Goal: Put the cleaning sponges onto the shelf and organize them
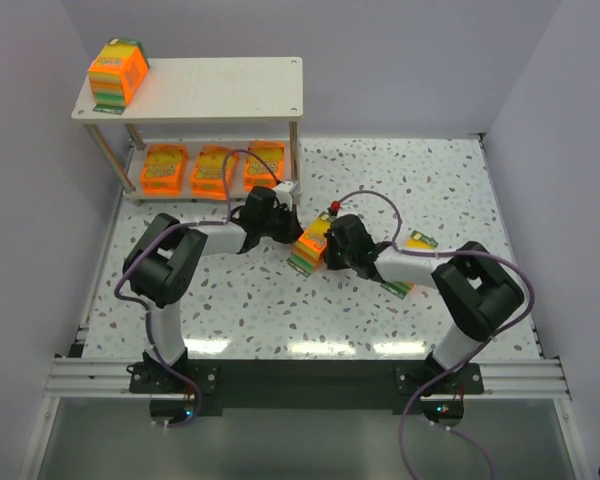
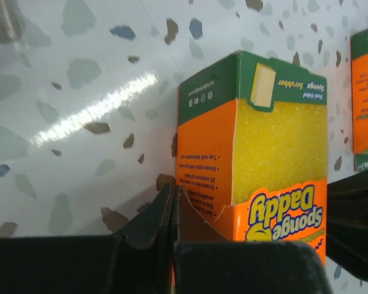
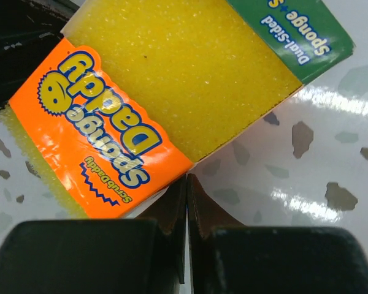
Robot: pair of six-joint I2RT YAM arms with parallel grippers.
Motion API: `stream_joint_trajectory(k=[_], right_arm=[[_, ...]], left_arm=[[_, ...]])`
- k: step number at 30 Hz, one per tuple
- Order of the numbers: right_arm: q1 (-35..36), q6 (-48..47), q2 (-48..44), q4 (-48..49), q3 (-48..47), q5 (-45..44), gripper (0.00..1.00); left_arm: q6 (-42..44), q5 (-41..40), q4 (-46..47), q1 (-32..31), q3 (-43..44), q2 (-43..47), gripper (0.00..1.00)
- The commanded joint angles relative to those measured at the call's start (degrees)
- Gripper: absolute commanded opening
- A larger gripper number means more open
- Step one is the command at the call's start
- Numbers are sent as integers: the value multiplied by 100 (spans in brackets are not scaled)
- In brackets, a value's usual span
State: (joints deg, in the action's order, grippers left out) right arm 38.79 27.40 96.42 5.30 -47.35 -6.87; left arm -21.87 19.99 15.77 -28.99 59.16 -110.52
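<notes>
packs [image 1: 118, 72] 6 | shelf [image 1: 220, 85] top 1 | shelf bottom 3 | off shelf 2

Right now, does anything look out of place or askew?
Yes: one thick sponge pack sits skewed diagonally on the table, and another pack lies partly hidden under the right arm.

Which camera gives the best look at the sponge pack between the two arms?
Left wrist view: the sponge pack shows nearly whole, front and side, print readable. The right wrist view crops it to one face; the top view shows it small.
</notes>
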Motion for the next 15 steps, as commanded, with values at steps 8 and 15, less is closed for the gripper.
stream_joint_trajectory(k=[8, 15], right_arm=[[980, 503, -1107, 595, 780, 82, 0], [1465, 942, -1380, 718, 947, 89, 0]], left_arm=[[165, 594, 145, -484, -1212, 1091, 0], [-184, -835, -484, -484, -1925, 2516, 0]])
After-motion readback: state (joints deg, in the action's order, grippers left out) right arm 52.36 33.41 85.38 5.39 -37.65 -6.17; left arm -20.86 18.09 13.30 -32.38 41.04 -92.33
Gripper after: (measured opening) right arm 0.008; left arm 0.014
